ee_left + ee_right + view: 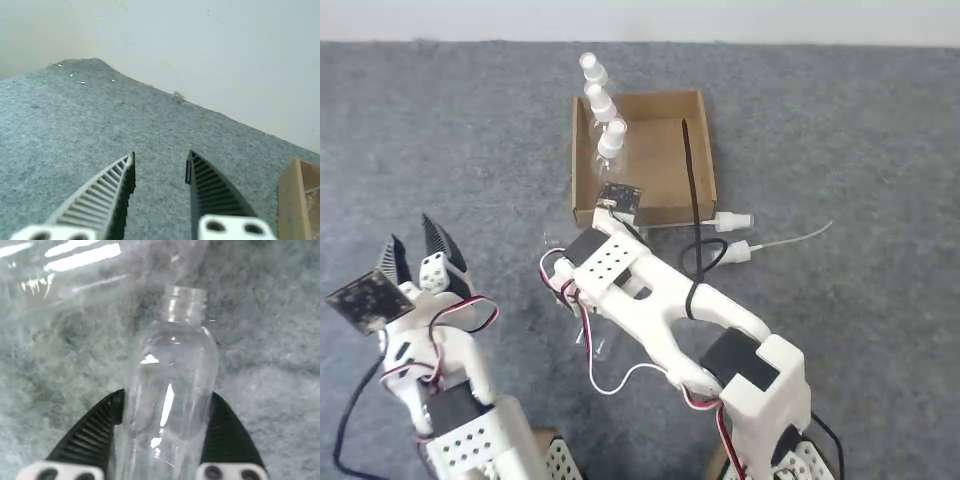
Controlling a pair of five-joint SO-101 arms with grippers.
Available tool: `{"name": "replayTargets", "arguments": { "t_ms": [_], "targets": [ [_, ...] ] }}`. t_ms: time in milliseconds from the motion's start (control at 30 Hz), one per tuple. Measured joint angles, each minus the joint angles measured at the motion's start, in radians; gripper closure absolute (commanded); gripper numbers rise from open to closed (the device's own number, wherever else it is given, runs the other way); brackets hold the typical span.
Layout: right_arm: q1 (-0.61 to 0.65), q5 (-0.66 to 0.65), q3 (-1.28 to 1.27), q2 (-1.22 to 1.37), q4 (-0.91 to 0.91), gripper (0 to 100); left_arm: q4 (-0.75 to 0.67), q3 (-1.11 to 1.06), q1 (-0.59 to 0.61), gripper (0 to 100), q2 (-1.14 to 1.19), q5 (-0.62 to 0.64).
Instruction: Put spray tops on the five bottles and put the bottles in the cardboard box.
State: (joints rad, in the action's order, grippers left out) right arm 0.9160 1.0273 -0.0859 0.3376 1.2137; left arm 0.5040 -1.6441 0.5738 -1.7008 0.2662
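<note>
Clamping the uncapped clear bottle (175,355) in our right gripper (166,397), we judge it steadied for a spray top (733,221); our left gripper (161,155) hangs open, empty.

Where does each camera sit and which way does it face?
High view: fixed overhead, looking down at the mat, cardboard box and both arms.
Left wrist view: on the left arm, facing the wall past the open left gripper.
Right wrist view: on the right arm, facing down at a bottle in the right gripper.
Shared: high and left wrist views both show the box.
</note>
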Motion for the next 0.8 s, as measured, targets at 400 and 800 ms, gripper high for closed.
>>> {"name": "replayTargets", "arguments": {
  "t_ms": [400, 800],
  "targets": [
    [0.000, -0.437, 0.000, -0.101, 0.118, 96.9, 0.000, 0.000, 0.000, 84, 0.000, 0.000],
    [0.000, -1.049, 0.000, -0.259, 0.408, 97.1, 0.000, 0.000, 0.000, 84, 0.000, 0.000]
  ]
}}
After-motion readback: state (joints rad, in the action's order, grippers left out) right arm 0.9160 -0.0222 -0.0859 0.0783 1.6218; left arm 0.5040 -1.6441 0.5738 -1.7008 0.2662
